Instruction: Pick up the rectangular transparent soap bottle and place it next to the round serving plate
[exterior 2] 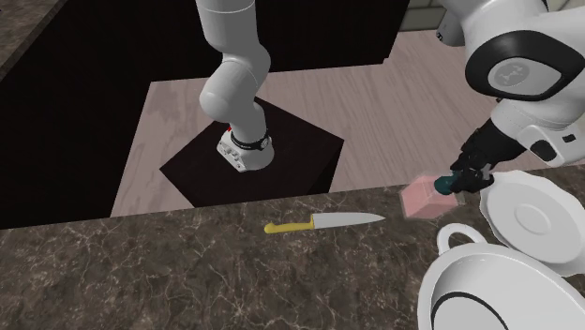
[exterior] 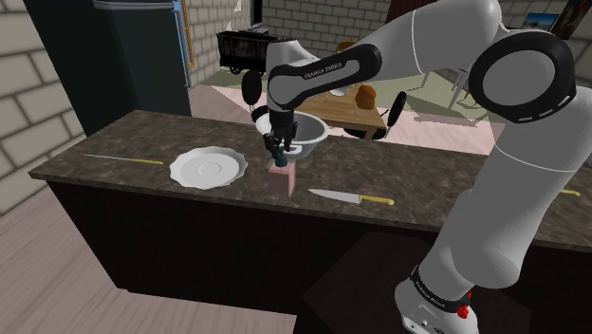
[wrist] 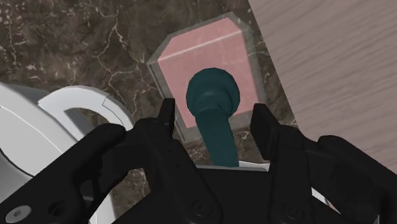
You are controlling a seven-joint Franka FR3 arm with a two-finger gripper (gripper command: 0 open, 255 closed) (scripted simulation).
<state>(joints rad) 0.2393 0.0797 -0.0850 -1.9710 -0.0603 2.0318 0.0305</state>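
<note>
A clear rectangular soap bottle [exterior: 282,176] filled with pink liquid and topped by a teal pump stands upright on the dark marble counter [exterior: 408,180], just to the shoulder view's right of the round white plate [exterior: 208,168]. My gripper [exterior: 276,147] hangs straight over it. In the wrist view the bottle [wrist: 203,54] lies below the gripper [wrist: 213,118], whose fingers [wrist: 167,118] stand open on either side of the pump head [wrist: 212,95] with a gap on each side. The second exterior view has the bottle [exterior 2: 424,197] beside the plate [exterior 2: 530,220], under the gripper [exterior 2: 464,178].
A white bowl [exterior: 304,133] with a handle sits just behind the bottle. A yellow-handled knife [exterior: 349,196] lies near the counter's front edge. A thin yellow stick [exterior: 123,159] lies to the shoulder view's left of the plate. The counter edge drops to the floor beside the bottle.
</note>
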